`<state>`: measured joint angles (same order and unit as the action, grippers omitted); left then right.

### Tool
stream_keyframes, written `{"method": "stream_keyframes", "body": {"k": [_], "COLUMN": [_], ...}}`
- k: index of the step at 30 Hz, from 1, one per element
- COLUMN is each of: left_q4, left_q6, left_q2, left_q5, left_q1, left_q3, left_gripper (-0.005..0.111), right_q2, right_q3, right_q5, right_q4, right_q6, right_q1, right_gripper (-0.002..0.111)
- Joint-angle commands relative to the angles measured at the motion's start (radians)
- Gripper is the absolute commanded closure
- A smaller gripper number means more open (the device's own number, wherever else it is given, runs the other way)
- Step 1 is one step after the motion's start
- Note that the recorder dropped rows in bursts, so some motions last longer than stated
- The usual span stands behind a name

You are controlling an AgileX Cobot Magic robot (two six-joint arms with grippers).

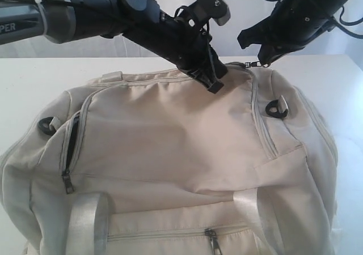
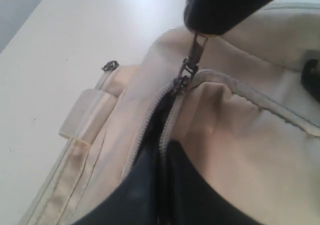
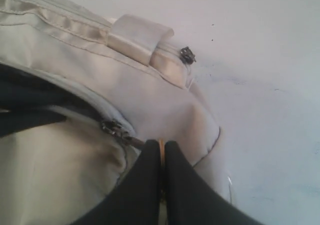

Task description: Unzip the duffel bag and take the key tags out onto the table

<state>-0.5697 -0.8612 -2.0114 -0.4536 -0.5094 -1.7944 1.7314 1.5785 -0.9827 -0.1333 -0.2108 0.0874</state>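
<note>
1. I see the table [image 1: 22, 90], plain white, spreading out around the bag.
2. The duffel bag [image 1: 170, 136] lies on it. It is cream fabric with pale webbing straps [image 1: 85, 221] and black D-rings [image 1: 277, 109], and it fills most of my exterior view.
3. My left gripper [image 1: 215, 84] sits on the bag's far top edge. Its fingers [image 2: 210, 195] look pinched shut on the zip seam, just beside the slider [image 3: 114, 129].
4. My right gripper [image 1: 262, 58] is clamped on the zip pull [image 2: 197, 47], near the bag's far right corner.
5. Behind the slider the zip gapes slightly, dark inside.

Duffel bag [image 1: 170, 153] cut off along bottom edge.
</note>
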Motion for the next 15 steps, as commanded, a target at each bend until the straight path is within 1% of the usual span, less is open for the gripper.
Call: {"method": "stream_keyframes", "body": {"k": [1, 9, 15], "left_q4": [0.040, 0.060, 0.062], "left_q6": [0.061, 0.082, 0.128], "left_q2": [0.018, 0.020, 0.020], "left_q5": [-0.044, -0.036, -0.024], "left_q1": [0.037, 0.039, 0.039], "left_q3": [-0.005, -0.005, -0.005], "left_gripper": [0.107, 0.107, 0.107], "right_q2": [-0.003, -0.077, -0.210], "right_q3": [-0.042, -0.058, -0.167], "right_q5": [-0.022, -0.125, -0.166], "right_q4": [0.045, 0.036, -0.038], "right_q6": [0.004, 0.006, 0.006], "right_q1": [-0.009, -0.009, -0.007], "right_gripper": [0.108, 0.108, 0.108]}}
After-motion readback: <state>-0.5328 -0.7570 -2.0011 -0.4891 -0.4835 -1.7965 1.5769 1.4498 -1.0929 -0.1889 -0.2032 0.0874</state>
